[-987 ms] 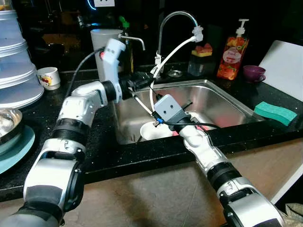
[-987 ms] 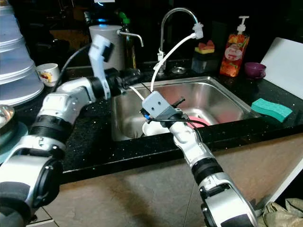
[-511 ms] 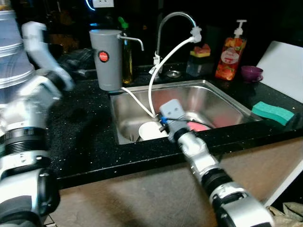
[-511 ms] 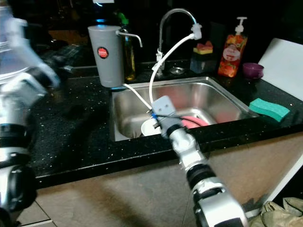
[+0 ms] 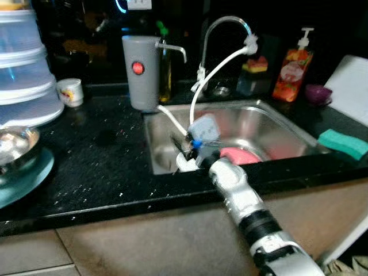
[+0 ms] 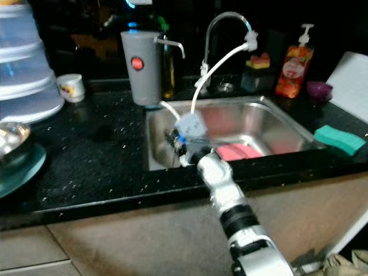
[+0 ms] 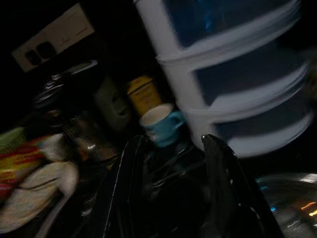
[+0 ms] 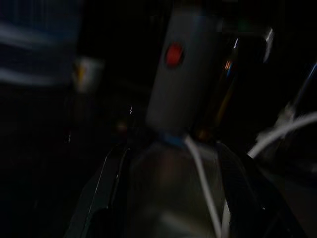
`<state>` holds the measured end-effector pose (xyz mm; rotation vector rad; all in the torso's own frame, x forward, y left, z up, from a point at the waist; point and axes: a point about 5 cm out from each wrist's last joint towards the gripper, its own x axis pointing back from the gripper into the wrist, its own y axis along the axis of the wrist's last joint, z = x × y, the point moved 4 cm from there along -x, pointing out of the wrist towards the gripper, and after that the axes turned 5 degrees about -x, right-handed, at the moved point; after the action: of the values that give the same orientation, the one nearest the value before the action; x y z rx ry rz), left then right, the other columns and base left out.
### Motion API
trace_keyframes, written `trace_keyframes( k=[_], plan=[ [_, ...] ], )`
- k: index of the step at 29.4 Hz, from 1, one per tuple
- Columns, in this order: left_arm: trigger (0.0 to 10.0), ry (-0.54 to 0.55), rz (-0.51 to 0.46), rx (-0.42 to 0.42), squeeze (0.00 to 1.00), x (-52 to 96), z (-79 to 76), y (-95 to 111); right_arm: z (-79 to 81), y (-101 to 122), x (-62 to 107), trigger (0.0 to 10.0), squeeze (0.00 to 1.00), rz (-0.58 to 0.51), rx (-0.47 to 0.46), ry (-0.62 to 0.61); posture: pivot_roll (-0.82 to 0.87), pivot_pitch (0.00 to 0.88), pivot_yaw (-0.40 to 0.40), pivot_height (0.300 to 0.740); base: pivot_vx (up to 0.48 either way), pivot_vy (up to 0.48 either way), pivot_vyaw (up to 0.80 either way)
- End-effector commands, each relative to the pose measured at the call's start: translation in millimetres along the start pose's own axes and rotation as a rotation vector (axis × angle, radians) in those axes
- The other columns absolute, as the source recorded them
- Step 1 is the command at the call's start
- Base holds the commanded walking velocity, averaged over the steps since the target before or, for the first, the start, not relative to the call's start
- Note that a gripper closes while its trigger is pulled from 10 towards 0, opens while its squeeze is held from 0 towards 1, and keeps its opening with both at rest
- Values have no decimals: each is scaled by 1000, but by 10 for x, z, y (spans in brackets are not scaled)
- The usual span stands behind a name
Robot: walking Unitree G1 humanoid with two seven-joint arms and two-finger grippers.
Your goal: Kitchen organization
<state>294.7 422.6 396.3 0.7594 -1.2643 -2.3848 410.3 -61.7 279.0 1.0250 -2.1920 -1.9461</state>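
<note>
Gone from over the counter is the left arm, which a second ago stretched toward the sink's back corner; its left gripper (image 7: pixel 171 163) now shows in its wrist view with both black fingers spread apart and nothing between them, pointing toward a small cup (image 7: pixel 161 121) beside a tall stack of pale tubs (image 7: pixel 233 74). Meanwhile the right arm has stayed reaching over the steel sink (image 5: pixel 276 123), and the right gripper (image 5: pixel 183 150) hangs low at the sink's near left corner, just over a white bowl (image 5: pixel 185 165) with a pink plate (image 5: pixel 241 155) lying beside it. In its dark wrist view the fingers stand apart, holding nothing. A grey water filter jug (image 5: pixel 142 72) stands on the black counter (image 5: pixel 98 167) behind the sink's left edge, beside the curved tap (image 5: pixel 221 26). A green sponge (image 5: pixel 343 144) lies on the counter at the right, and a metal bowl (image 5: pixel 14 146) sits on a teal plate (image 5: pixel 26 178) at the left.
</note>
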Motion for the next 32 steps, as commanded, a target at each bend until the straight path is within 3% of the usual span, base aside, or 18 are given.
trace_keyframes(
  k=[1, 3, 4, 5, 6, 7, 8, 9, 10, 14, 21, 24, 26, 28, 32],
  plan=[
    [10000, 146, 32, -56, 0, 32, 334, -43, -71, 98, 47, 10000, 0, -28, -36, -20, 277, 123, -38, 740, 0, 0, 0],
    [10000, 347, 94, -91, 0, 99, 671, -259, -126, 228, 83, 10000, 0, -68, -44, -34, 277, 123, -38, 740, 0, 0, 0],
    [10000, 347, 94, -91, 0, 99, 671, -259, -126, 228, 83, 10000, 0, -68, -44, -34, 277, 123, -38, 740, 0, 0, 0],
    [10000, 477, 216, -49, 0, 201, 853, -625, -153, 278, 103, 10000, 0, -86, -32, -45, 280, 124, -41, 740, 0, 0, 0],
    [10000, 477, 216, -49, 0, 201, 853, -625, -153, 278, 103, 10000, 0, -86, -32, -45, 280, 124, -41, 740, 0, 0, 0],
    [10000, 515, 279, -18, 0, 254, 882, -809, -163, 287, 110, 10000, 0, -89, -23, -50, 280, 124, -41, 740, 0, 0, 0],
    [10000, 528, 336, 8, 0, 308, 860, -984, -174, 307, 125, 10000, 0, -91, -17, -56, 273, 125, -41, 740, 0, 0, 0],
    [10000, 528, 336, 8, 0, 308, 860, -984, -174, 307, 125, 10000, 0, -91, -17, -56, 273, 125, -41, 740, 0, 0, 0],
    [10000, 518, 377, 25, 0, 341, 793, -1124, -192, 345, 137, 10000, 0, -98, -14, -65, 268, 127, -42, 740, 0, 0, 0],
    [10000, 385, 463, 150, 0, 327, 401, -1460, -272, 554, 176, 10000, 0, -135, -10, -99, 256, 129, -43, 740, 0, 0, 0],
    [10000, 346, 486, 218, 0, 266, 153, -1628, -325, 793, 253, 10000, 0, -191, 11, -121, 235, 129, -36, 740, 0, 0, 0],
    [10000, 279, 520, 280, 0, 265, 43, -1743, -352, 819, 300, 10000, 0, -190, 24, -133, 231, 125, -35, 740, 0, 0, 0],
    [10000, 263, 525, 295, 0, 265, 22, -1762, -358, 822, 309, 10000, 0, -189, 26, -136, 231, 125, -35, 740, 0, 0, 0],
    [10000, 209, 509, 381, 0, 250, -20, -1780, -384, 837, 341, 10000, 0, -182, 36, -145, 223, 123, -30, 740, 0, 0, 0],
    [10000, 205, 502, 417, 0, 250, 6, -1787, -409, 859, 361, 10000, 0, -180, 45, -153, 223, 123, -30, 740, 0, 0, 0]
  ],
)
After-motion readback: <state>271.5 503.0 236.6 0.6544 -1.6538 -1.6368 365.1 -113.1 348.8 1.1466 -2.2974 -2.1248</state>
